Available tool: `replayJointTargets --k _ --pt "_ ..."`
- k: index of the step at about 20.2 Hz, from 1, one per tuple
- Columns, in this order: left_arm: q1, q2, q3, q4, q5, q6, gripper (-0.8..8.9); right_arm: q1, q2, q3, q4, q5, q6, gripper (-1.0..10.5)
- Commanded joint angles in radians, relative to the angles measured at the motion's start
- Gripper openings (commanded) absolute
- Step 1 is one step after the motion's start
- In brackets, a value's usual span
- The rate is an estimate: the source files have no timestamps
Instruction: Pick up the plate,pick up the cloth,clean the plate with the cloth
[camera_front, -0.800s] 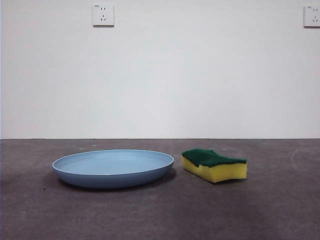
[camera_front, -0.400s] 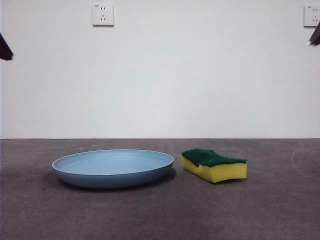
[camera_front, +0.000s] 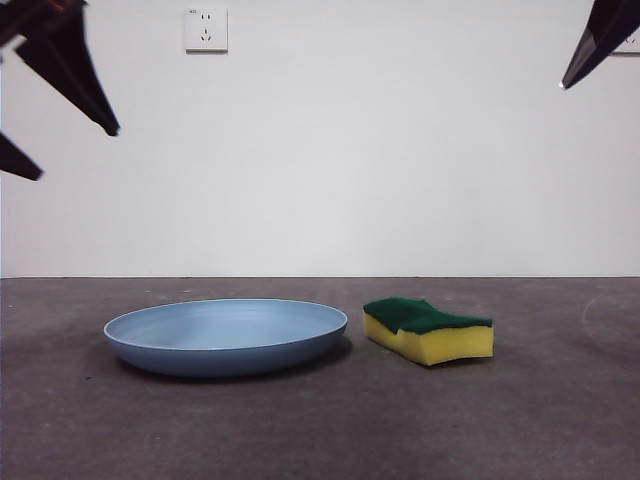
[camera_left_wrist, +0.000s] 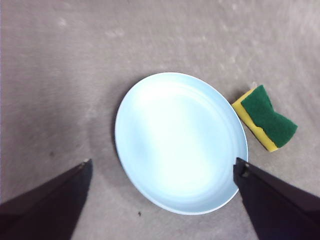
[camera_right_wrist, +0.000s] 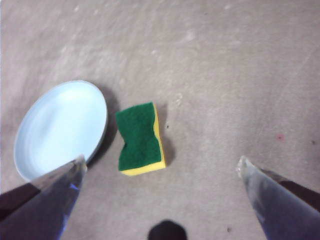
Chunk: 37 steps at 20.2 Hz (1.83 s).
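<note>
The light-blue plate (camera_front: 226, 336) lies flat on the dark table, left of centre. To its right and a small gap away rests the cloth (camera_front: 428, 330), a yellow sponge with its green layer up. High above the plate's left side hangs my left gripper (camera_front: 76, 153), open and holding nothing. The left wrist view looks down on the plate (camera_left_wrist: 180, 140) and the cloth (camera_left_wrist: 267, 120) between the wide-apart jaws. At the top right corner shows one finger (camera_front: 592, 42) of my right gripper (camera_right_wrist: 162, 159), open above the cloth (camera_right_wrist: 140, 137) and plate (camera_right_wrist: 60, 127).
A grey, slightly speckled table (camera_front: 320, 430) runs to a white wall with two sockets (camera_front: 206, 29). Nothing else stands on the table near the plate and sponge.
Both grippers have come down into the front view from the top corners, the left one further in and lower. Plate and sponge have not moved.
</note>
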Motion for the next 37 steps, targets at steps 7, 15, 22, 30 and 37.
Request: replayJointTargets --k 7,15,22,30,37 --pt "-0.064 0.407 0.239 -0.088 -0.131 0.089 4.31 0.004 0.000 0.002 -0.034 0.000 -0.003 5.4" --pt "-0.074 0.624 0.239 -0.008 -0.134 0.092 4.31 0.004 0.000 0.002 -0.050 0.000 -0.003 5.4" --pt "-0.098 0.657 0.239 0.028 -0.186 0.092 3.98 0.004 0.000 0.002 -0.054 0.000 -0.003 5.4" --pt "-0.102 0.657 0.239 0.013 -0.187 0.092 2.98 0.004 0.000 0.002 -0.055 -0.001 -0.003 5.4" --pt "-0.103 0.657 0.239 -0.009 -0.192 0.093 0.42 0.004 0.000 0.002 -0.056 -0.001 -0.002 5.3"
